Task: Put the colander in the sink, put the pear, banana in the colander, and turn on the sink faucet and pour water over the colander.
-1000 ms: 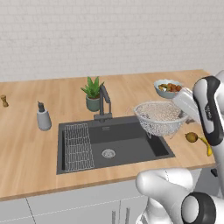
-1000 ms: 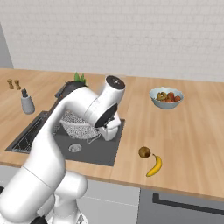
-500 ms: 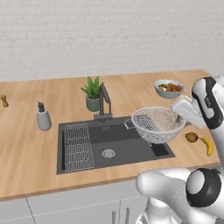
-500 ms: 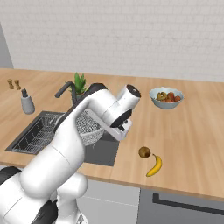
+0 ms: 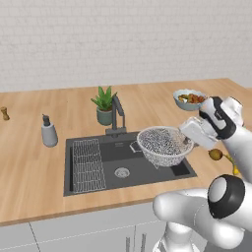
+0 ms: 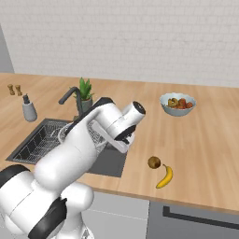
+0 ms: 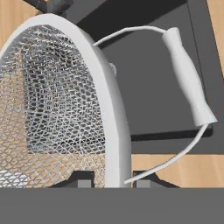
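Hand [image 7: 113, 180] noted at bottom centre of the hand view, pinched on the rim of the colander [image 5: 162, 145]; the white rim passes between the two dark tips, mesh to the left, wire handle looping to the right. Grip at the rim judged deliberate: bowl left open and roughly level in the left base view, so it can be set down mouth-up.

Colander seen right of centre in the left base view, held above the right half of the sink [image 5: 98, 172], not yet resting on the basin floor. Drain and dark basin floor visible beneath it. Ribbed rack [image 5: 88, 165] occupies the left part of the basin; the right part is open, judged the better landing room. Basin's right and back walls lie close under the bowl, so little margin is judged on those sides.

Pear [image 6: 154, 162] and banana [image 6: 165, 176] noted lower right of centre in the right base view, just beside each other on the bench [image 6: 205, 154], near its front edge, not yet moved.

Farther back: sink faucet [image 5: 118, 112] behind the basin at mid-frame, its neck close to the colander's far rim, a possible snag. Potted plant [image 5: 104, 105] just beside it, soap dispenser [image 5: 48, 132] at left, fruit bowl [image 5: 188, 99] at upper right.
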Motion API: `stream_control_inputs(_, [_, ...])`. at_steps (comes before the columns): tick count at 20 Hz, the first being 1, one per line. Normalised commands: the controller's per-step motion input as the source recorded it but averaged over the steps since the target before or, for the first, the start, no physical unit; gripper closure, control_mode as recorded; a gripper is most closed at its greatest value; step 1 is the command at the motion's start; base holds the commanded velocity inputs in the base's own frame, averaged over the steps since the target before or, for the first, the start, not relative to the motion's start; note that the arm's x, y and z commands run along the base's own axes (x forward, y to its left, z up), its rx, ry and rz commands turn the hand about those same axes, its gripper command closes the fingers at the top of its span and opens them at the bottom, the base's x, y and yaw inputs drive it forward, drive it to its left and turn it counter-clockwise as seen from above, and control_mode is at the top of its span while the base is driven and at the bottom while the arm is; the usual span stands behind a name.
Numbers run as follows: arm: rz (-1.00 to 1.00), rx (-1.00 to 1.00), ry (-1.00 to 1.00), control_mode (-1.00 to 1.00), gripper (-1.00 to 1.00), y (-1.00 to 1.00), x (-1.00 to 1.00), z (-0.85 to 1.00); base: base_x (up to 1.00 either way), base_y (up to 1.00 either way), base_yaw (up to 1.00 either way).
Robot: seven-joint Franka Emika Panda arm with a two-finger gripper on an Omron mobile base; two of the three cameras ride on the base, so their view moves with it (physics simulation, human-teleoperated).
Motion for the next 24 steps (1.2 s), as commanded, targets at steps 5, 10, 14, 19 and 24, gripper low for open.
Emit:
stream_control_inputs(5, [-0.01, -0.05, 0.0, -1.0, 1.0, 0.46, 0.16, -0.38, 0.0, 0.0, 0.0])
stream_control_inputs(10, [0.0, -0.02, 0.0, -1.0, 1.0, 0.0, 0.22, -0.5, 0.0, 0.0, 0.0])
stream_control_inputs(14, [0.0, 0.0, 0.0, -1.0, 1.0, 0.04, 0.26, -0.44, 0.0, 0.0, 0.0])
stream_control_inputs(19, [0.03, 0.0, 0.0, -1.0, 1.0, 0.14, 0.32, -0.32, 0.0, 0.0, 0.0])
stream_control_inputs(24, [0.08, 0.0, -0.02, -1.0, 1.0, 0.27, 0.28, -0.14, 0.0, 0.0, 0.0])
